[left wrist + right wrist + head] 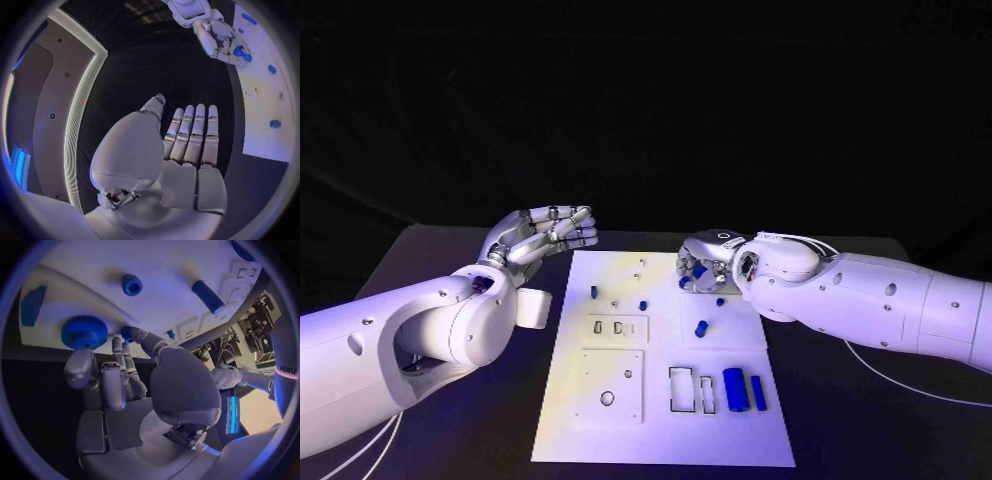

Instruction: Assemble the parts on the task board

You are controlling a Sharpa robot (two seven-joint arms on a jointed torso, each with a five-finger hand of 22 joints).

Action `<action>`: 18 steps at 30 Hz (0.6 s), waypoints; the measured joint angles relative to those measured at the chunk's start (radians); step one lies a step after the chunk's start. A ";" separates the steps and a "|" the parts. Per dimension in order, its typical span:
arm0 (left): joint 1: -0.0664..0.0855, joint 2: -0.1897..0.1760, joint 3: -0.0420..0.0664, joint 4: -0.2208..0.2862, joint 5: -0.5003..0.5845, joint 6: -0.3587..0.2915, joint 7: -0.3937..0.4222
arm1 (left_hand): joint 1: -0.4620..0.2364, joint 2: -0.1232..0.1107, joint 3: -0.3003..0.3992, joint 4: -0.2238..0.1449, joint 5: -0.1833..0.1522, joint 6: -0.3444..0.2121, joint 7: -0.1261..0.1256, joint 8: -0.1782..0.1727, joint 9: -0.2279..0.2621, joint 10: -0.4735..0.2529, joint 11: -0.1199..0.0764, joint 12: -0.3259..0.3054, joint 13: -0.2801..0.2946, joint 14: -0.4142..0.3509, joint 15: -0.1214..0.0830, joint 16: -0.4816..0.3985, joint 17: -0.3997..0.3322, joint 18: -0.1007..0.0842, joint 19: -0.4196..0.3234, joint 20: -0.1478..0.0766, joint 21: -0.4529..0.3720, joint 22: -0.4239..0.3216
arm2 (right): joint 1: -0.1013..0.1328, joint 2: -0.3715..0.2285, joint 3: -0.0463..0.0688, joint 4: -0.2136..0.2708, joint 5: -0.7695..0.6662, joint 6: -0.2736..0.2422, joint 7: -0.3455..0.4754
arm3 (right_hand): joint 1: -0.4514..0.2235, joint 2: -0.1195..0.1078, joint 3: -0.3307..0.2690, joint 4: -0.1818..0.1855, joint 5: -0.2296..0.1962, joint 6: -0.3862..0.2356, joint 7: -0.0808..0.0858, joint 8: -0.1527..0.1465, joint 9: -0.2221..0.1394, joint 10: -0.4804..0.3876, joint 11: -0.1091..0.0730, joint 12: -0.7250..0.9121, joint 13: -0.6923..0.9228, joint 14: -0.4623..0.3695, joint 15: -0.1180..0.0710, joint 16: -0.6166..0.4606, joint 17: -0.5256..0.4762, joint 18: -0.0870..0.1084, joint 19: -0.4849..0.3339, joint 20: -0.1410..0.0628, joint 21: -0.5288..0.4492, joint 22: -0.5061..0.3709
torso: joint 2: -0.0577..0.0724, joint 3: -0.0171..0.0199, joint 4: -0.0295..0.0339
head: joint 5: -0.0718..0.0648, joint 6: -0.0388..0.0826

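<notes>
A black table (459, 250) stands against an unlit, black backdrop. Beside the table, a dark wall panel (47, 107) carries a bright light strip (84, 100) along its edge.

You have a white task board (661, 440) on a black table (459, 250). The parts on it are blue: a ridged gear (84, 332), a small ring (131, 284), a cylinder (207, 296). Both hands, left (545, 235) and right (708, 262), are silver on white arms.
</notes>
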 measured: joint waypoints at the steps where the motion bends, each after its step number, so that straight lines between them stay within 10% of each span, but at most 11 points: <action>1: 0.000 0.000 0.000 0.000 0.000 0.000 0.000 | 0.000 0.000 0.000 0.000 0.000 0.000 0.000 0.000 0.000 0.000 0.000 0.000 0.000 0.000 0.000 0.000 0.000 0.000 0.000 0.000 0.000 0.000 | 0.000 0.000 0.000 0.000 0.002 0.001 0.000 | 0.000 0.000 0.002 0.001 0.000 0.000 0.000 0.000 0.000 0.001 0.000 0.000 0.000 0.000 0.000 0.001 0.000 0.000 0.000 0.000 0.001 0.001 | 0.000 0.0000 0.0000 | 0.000 -0.001; 18: 0.002 -0.001 0.000 -0.001 0.000 0.001 -0.007 | 0.000 0.000 0.000 0.000 0.000 0.000 0.000 0.000 -0.001 0.000 0.000 0.000 0.000 0.000 0.000 0.000 0.000 0.000 0.000 0.000 0.000 0.000 | 0.001 0.010 0.001 -0.015 0.042 0.014 0.001 | 0.021 0.032 0.109 0.031 -0.074 0.048 -0.024 0.043 0.052 0.075 -0.025 0.002 0.007 0.001 -0.010 0.028 0.016 0.002 0.001 -0.010 0.034 0.045 | 0.004 -0.0012 0.0012 | 0.001 -0.010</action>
